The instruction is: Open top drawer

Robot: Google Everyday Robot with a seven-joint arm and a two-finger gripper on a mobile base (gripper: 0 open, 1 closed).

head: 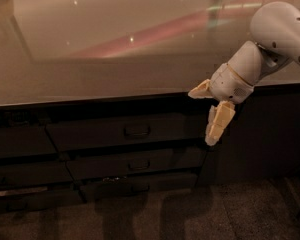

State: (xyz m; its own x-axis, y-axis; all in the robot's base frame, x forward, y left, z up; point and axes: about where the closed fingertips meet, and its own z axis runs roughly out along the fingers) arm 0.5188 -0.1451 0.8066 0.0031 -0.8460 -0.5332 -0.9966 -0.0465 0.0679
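Observation:
The top drawer (100, 132) is a wide dark front under the countertop edge, with a small dark D-shaped pull (136, 131) at its centre. It sits level with the fronts beside it. My gripper (200, 117) hangs off the white arm (275, 34) to the right of the drawer, in front of the counter edge. It is open: one cream finger (199, 90) points left and the other (218, 124) points down. It holds nothing and stays clear of the pull.
A glossy pale countertop (115, 49) spans the top of the view. Shorter dark drawer fronts (135, 164) lie below the top drawer, and more dark fronts (20, 141) stand at the left. A dark cabinet panel (260, 134) stands at the right, above a speckled dark floor (190, 214).

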